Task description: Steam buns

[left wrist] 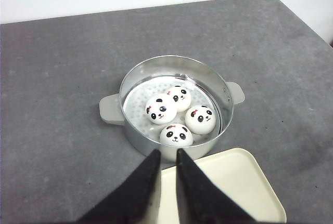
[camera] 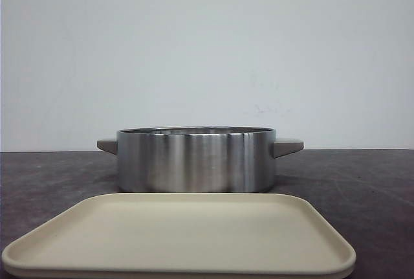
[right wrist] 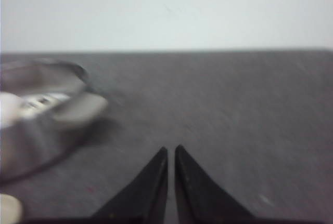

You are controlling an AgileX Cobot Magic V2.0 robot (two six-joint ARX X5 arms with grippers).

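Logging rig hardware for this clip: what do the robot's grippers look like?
Only the fingers show, in the wrist views. The left gripper and right gripper each have two matte black fingers tapering to pointed tips. No cables, markings or arm links are visible.

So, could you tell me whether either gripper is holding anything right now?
Nothing is held: the left gripper and right gripper are both shut and empty.

Left end effector (left wrist: 167, 154) nearly closed, empty; right end effector (right wrist: 171, 150) same.
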